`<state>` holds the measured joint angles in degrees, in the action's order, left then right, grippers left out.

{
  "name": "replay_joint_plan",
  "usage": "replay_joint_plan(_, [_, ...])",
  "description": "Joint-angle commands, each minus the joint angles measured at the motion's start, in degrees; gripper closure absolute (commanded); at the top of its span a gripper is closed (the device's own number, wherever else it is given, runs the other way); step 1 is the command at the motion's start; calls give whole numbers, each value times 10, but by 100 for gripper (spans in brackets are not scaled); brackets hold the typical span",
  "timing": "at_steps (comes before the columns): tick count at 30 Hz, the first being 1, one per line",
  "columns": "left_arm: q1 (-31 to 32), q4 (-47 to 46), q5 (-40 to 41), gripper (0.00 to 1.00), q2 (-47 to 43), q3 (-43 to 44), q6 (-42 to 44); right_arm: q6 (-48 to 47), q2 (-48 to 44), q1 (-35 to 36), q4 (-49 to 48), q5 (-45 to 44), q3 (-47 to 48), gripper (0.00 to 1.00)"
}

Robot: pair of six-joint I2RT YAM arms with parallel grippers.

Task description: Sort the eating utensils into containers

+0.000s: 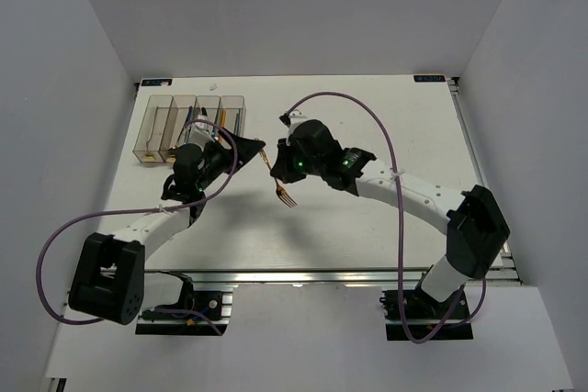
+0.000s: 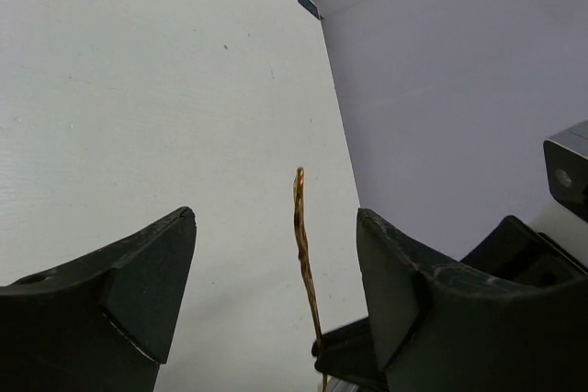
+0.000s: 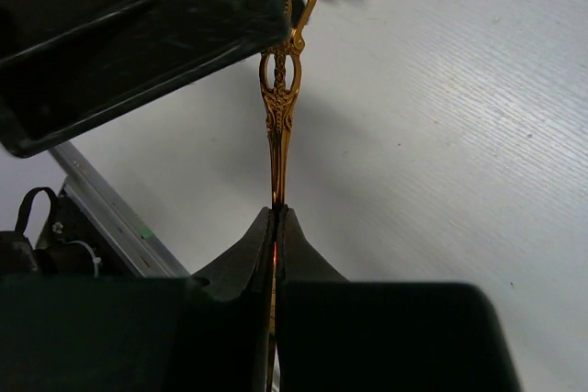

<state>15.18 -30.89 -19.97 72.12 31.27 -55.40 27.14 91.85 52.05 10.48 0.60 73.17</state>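
Clamping the gold fork [image 3: 278,126] by its stem over the desk [image 3: 441,135], the right gripper [image 3: 276,227] holds its ornate handle between the spread-apart fingers of the left gripper [image 2: 276,227].

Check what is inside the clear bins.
In the bins, the two rightmost compartments hold slim pieces, blue and orange; their types are unclear. The left arm covers those compartments' near ends.

I read the left arm [image 1: 156,229] and right arm [image 1: 404,192] bent inward, tips nearly meeting; left gripper [image 2: 276,227] jaws spread wide; right gripper [image 3: 276,213] jaws clamped tight together.
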Motion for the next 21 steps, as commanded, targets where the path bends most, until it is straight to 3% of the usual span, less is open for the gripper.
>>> replay_joint_plan(1, [7,-32,-4,21,6,18,-12,12,-7,16,-33,22,20,100])
replay_joint_plan(7, [17,-62,-29,41,18,21,-28,6,21,20,-27,29,53,100])
replay_joint_plan(8, [16,-65,-35,50,20,24,-28,6,26,19,-27,28,61,100])
replay_joint_plan(9, [17,-67,-40,72,24,26,-28,5,27,20,-26,28,64,100])
replay_joint_plan(10, [17,-65,-44,85,27,30,-27,4,26,20,-28,28,65,100])
replay_joint_plan(12, [16,-58,-55,100,32,39,-10,1,18,20,-35,30,59,98])
replay_joint_plan(14, [6,14,-62,100,41,85,26,-7,-7,19,-39,13,48,60])
replay_joint_plan(15, [-1,61,-62,100,44,115,99,-11,-18,19,-40,3,39,27])
replay_joint_plan(16, [-16,193,-51,100,56,153,148,-19,-33,14,-39,-27,16,11])
replay_joint_plan(17, [-22,273,3,100,66,244,208,-21,-64,10,-34,-39,1,11])
replay_joint_plan(18, [-24,352,47,100,82,296,323,-22,-80,-4,-33,-51,-14,11])
replay_joint_plan(19, [-31,484,86,100,125,349,364,-23,-97,-14,-34,-62,-48,11])
replay_joint_plan(21, [-44,620,119,100,173,498,450,-24,-144,-48,-41,-56,-84,11])
